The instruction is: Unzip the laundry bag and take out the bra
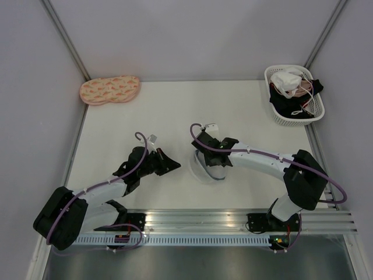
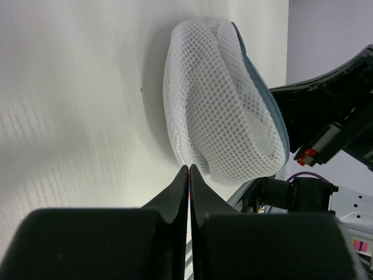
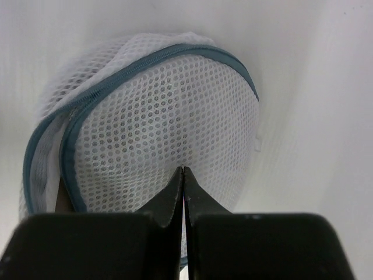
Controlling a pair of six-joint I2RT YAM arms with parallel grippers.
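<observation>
– White table (image 1: 175, 111) between pale grey walls (image 1: 192, 35), with both arms reaching in from the near edge. Where is the laundry bag (image 1: 198, 170)?
– Around the middle of the table, closer to the near edge, tipped up on its side. The right gripper (image 1: 214, 166) is directly over it, and the left gripper (image 1: 178, 165) points at it from the left.
– How do the right jaws stand?
– Together. In the right wrist view the fingertips meet against the white mesh, just below a faint crease. Whether any mesh is caught between them I cannot tell.
– And the left?
– Also pressed together, with nothing between them. From above, its tips sit near the bag with a strip of table between.
– The zip?
– The blue-grey zipper (image 3: 145, 61) curves over the dome and is open at the lower left, where its two edges part.
– Can you see the bra?
– Not for certain. A greyish-beige sliver (image 3: 58, 198) shows at the bag's lower left edge, too little to tell what it is.
– Anything else on the table?
– A peach patterned pad (image 1: 109, 90) at the far left corner, and a white lattice basket (image 1: 291, 121) at the far right with a white garment (image 1: 287, 80) and dark cloth (image 1: 282, 106) in it
</observation>
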